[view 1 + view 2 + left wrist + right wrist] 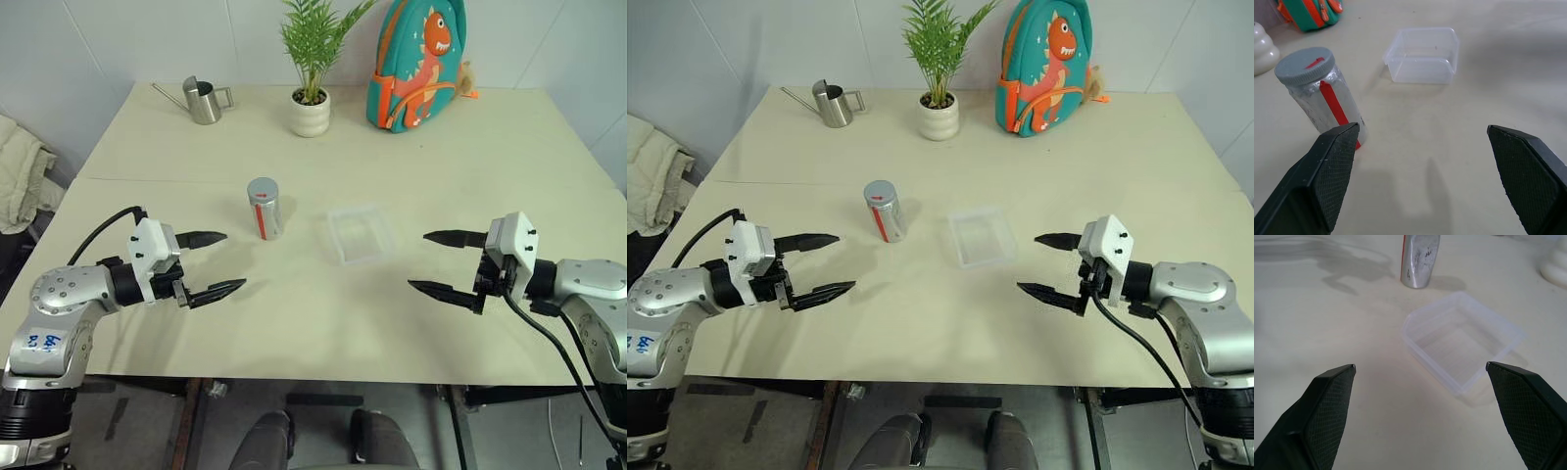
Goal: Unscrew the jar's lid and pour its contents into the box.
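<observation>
The jar [265, 211], a small silvery cylinder with a red stripe, stands upright mid-table. Its grey lid [1305, 65] with a red mark sits on top, closed. To the jar's right lies the box [360, 232], a shallow clear plastic tray that looks empty. The contents are hidden inside the jar. My left gripper [223, 262] hovers open near the table's front left, a short way in front and to the left of the jar, holding nothing. My right gripper [438, 262] hovers open at the front right, to the right of the box, also empty.
At the table's far side stand a steel watering can [204, 101], a white pot with a green plant [310, 111] and a teal dinosaur backpack [419, 64]. A pale cloth [22, 171] lies off the table's left edge.
</observation>
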